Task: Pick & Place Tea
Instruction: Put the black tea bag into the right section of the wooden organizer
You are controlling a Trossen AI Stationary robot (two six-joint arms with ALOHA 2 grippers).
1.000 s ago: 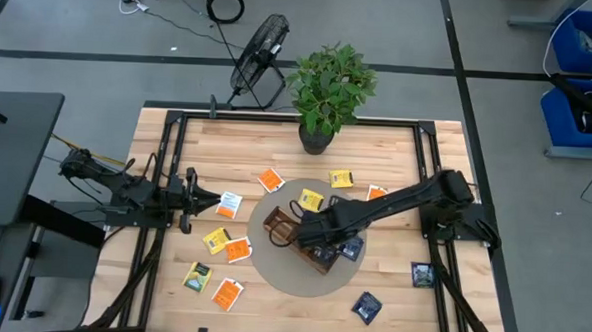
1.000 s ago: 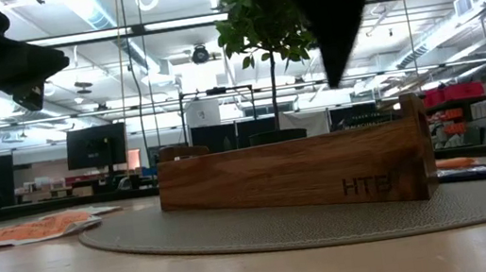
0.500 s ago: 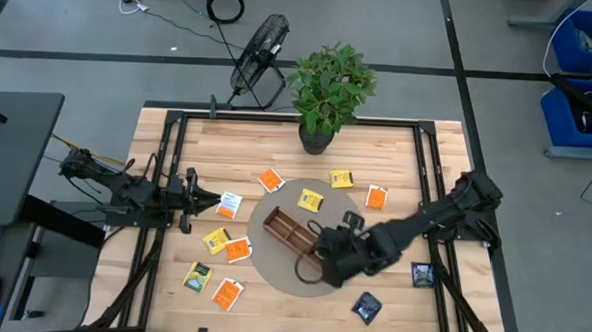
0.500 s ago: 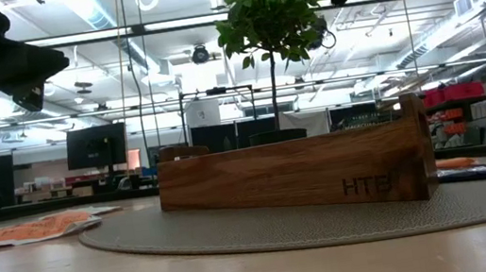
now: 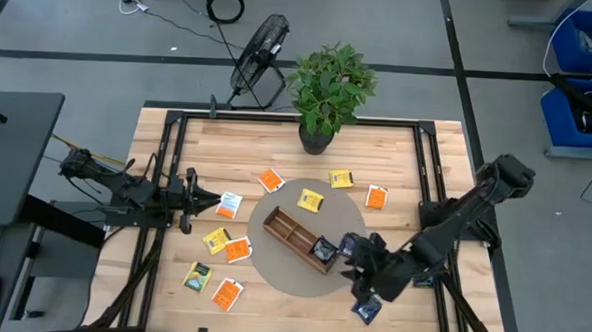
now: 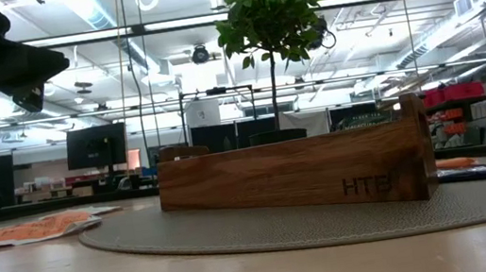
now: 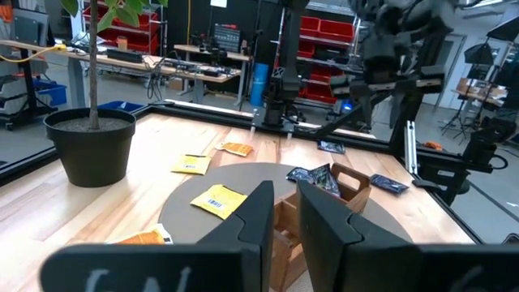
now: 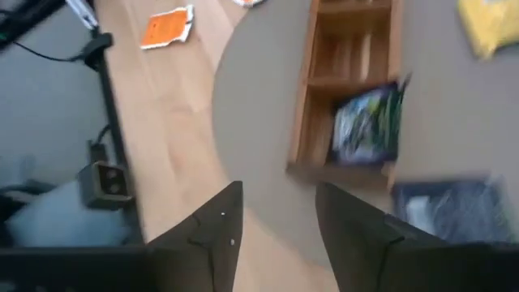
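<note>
Spanning most of the high view, the wooden table (image 5: 177,141) is carrying a round grey mat (image 5: 281,270) near its middle, with a potted plant (image 5: 329,87) standing at the far edge. On the mat, the long wooden compartment tray (image 5: 291,232) is lying at a slant, and one dark blue sachet (image 5: 322,249) is sitting in its end compartment nearest the right arm. The right gripper (image 5: 359,272) is hanging just off the mat's near right edge, its fingers standing apart with nothing between them. Just beside it another dark blue sachet (image 5: 367,309) is lying on the bare wood. The left gripper (image 5: 206,200) is waiting at the left side of the table, its fingers nearly together and holding nothing. Orange sachets (image 5: 236,249) and yellow sachets (image 5: 311,200) are lying scattered around the tray, on the mat and on the wood.
</note>
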